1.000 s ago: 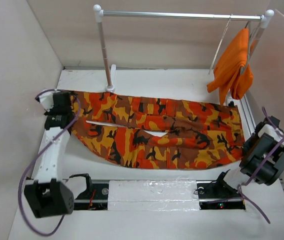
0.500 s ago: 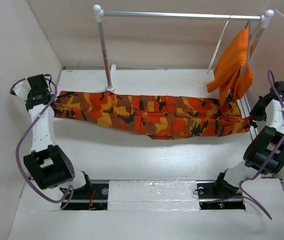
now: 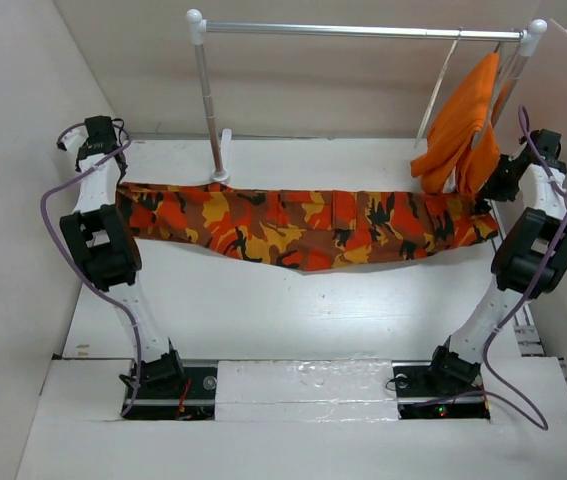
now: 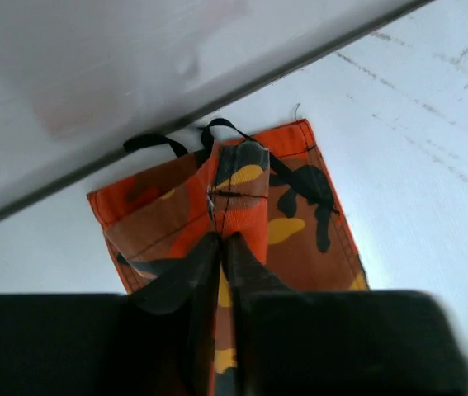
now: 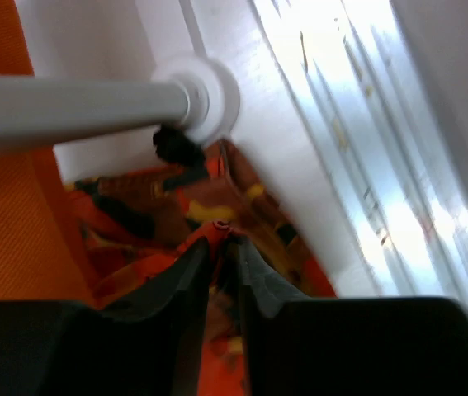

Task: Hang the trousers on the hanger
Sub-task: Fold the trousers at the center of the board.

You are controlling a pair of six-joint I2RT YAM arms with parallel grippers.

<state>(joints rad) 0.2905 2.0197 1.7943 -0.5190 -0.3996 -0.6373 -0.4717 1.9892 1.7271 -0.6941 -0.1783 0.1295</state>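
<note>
The camouflage trousers (image 3: 303, 225) lie folded lengthwise, stretched left to right on the table between my two grippers with only the gripped ends raised. My left gripper (image 3: 116, 182) is shut on the leg-cuff end; in the left wrist view the fingers (image 4: 219, 241) pinch a fold of the cuff (image 4: 295, 206). My right gripper (image 3: 490, 196) is shut on the waist end; in the right wrist view it (image 5: 224, 241) pinches the cloth (image 5: 176, 202). The thin pale hanger (image 3: 439, 92) hangs from the rail at the back right, beside the orange garment.
A silver rail (image 3: 363, 31) on white posts spans the back. A plain orange garment (image 3: 463, 120) hangs at its right end, close to my right gripper. The right post and its white foot (image 5: 209, 95) are just beyond the right fingers. Walls stand close on both sides.
Both arms have swung back. The trousers, flat on the table a second ago, now lie folded and stretched between the grippers, further toward the rail.
</note>
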